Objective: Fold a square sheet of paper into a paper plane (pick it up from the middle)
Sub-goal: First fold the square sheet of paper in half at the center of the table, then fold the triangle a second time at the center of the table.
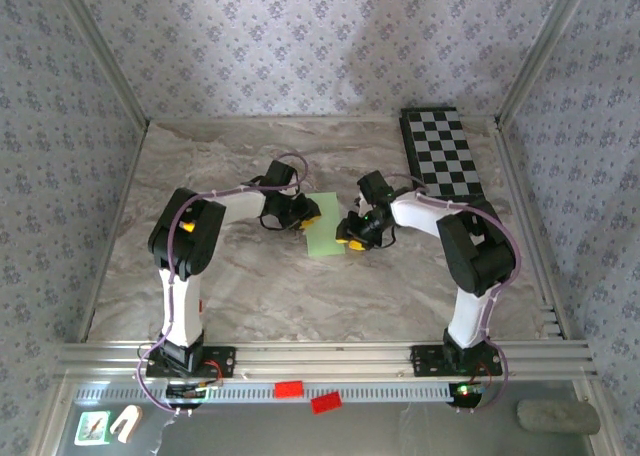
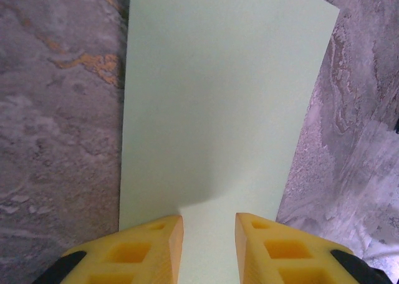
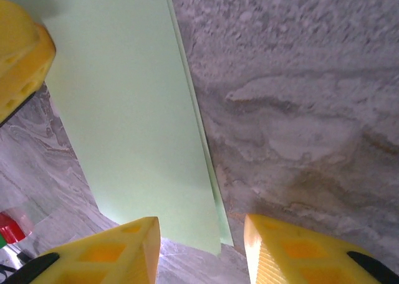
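Observation:
The square sheet of paper [image 1: 325, 238] lies on the marble table [image 1: 240, 276] between my two grippers, light green and folded into a narrow rectangle. In the right wrist view two layers of the paper [image 3: 131, 128] show along its long edge. My left gripper [image 1: 305, 221] stands open at the sheet's left side. Its yellow fingers [image 2: 156, 246] are spread over the flat paper [image 2: 218, 109], nothing pinched. My right gripper [image 1: 352, 241] is open at the sheet's right side. A paper corner lies between its fingertips [image 3: 202, 225], untouched. The left gripper's yellow finger [image 3: 19, 53] shows at the far end.
A black-and-white checkered board [image 1: 442, 156] lies at the back right of the table. Two small red blocks [image 1: 288, 388] sit on the rail in front of the arm bases. Patterned walls close in the table on three sides.

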